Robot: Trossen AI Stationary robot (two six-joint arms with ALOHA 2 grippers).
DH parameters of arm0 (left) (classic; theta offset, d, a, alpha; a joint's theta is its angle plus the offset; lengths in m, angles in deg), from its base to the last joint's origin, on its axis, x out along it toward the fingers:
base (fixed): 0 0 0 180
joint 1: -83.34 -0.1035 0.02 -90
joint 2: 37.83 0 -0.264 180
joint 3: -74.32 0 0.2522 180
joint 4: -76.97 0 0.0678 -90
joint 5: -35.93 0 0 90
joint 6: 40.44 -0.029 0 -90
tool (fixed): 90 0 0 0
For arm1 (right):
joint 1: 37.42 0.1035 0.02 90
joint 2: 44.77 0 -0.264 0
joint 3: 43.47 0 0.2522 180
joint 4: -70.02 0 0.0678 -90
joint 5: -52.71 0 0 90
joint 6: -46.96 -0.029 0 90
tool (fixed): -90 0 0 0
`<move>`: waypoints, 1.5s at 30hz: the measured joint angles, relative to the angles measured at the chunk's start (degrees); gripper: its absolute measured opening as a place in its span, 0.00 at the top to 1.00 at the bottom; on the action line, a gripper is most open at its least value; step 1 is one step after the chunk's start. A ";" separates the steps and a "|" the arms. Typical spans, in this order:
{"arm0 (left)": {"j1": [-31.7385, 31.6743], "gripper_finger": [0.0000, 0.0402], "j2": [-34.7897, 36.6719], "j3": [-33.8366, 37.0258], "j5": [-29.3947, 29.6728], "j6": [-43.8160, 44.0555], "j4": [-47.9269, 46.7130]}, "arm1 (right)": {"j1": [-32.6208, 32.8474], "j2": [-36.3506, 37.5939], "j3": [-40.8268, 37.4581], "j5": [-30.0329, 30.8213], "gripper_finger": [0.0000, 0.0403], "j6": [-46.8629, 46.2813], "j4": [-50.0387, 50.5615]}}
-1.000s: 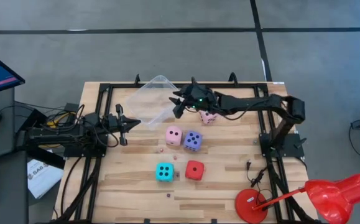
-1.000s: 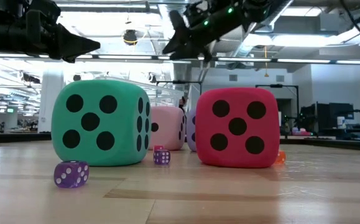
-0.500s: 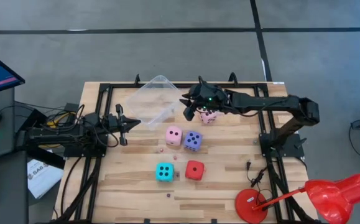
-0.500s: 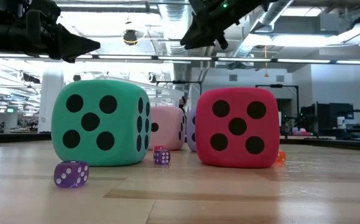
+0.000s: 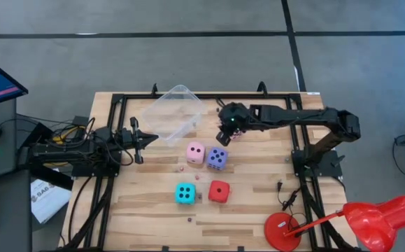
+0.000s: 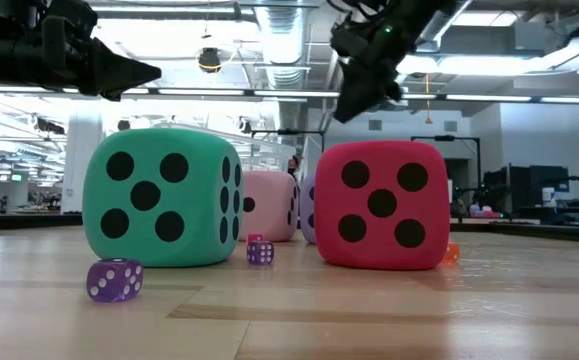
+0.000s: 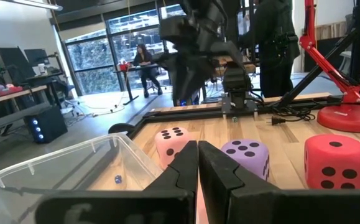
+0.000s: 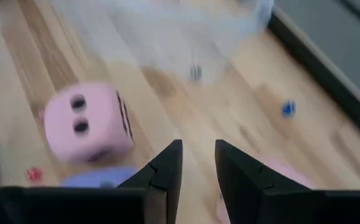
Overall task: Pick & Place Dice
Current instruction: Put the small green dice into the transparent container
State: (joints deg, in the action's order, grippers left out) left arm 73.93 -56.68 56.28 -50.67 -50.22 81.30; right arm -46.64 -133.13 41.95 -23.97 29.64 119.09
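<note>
1. Pink, violet-blue, cyan and red: we see four dice mid-table — pink die touching violet-blue die, cyan die and red die below them at 6 o'clock.
2. We find the second pink die just under the right gripper, at 3 o'clock of the clear tub.
3. Our right fingers stand slightly apart, empty, seemingly lining up a grasp.
4. Our left gripper waits fully closed at the tub's 7 o'clock, holding nothing.
</note>
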 joint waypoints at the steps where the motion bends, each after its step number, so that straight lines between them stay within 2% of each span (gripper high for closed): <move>1: 0.01 0.99 -0.01 0.00 0.00 0.00 0.00 | 0.33 0.00 0.00 0.00 0.77 -0.74 0.87; 12: 0.00 0.99 -0.02 0.00 0.00 0.00 -0.02 | 5.01 1.18 0.07 0.02 0.77 -10.74 16.53; 20: 0.01 0.99 -0.02 0.00 -0.01 0.00 -0.02 | 8.03 1.53 -0.07 1.98 0.77 -26.63 35.11; 26: 0.00 0.99 0.00 0.00 0.00 0.00 -0.02 | 8.53 1.88 -3.07 1.94 0.81 -34.53 43.29; 31: 0.00 0.99 0.00 0.00 0.00 0.00 -0.01 | 8.49 2.47 -6.89 1.48 0.83 -34.70 43.92; 35: 0.02 0.99 -0.02 0.00 -0.02 0.00 -0.02 | 8.46 4.39 -10.38 -1.45 0.84 -35.37 42.98; 40: 0.00 0.99 0.00 0.00 0.00 0.00 0.04 | 8.46 11.74 -16.67 -3.04 0.84 -38.96 38.20; 45: 0.02 0.99 0.00 0.00 0.00 -0.01 0.49 | 8.44 19.52 -22.45 -3.45 0.84 -46.97 36.74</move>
State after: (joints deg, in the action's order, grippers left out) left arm 73.95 -56.68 56.28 -50.67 -50.23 81.79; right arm -38.20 -113.61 19.49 -27.42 -17.33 155.84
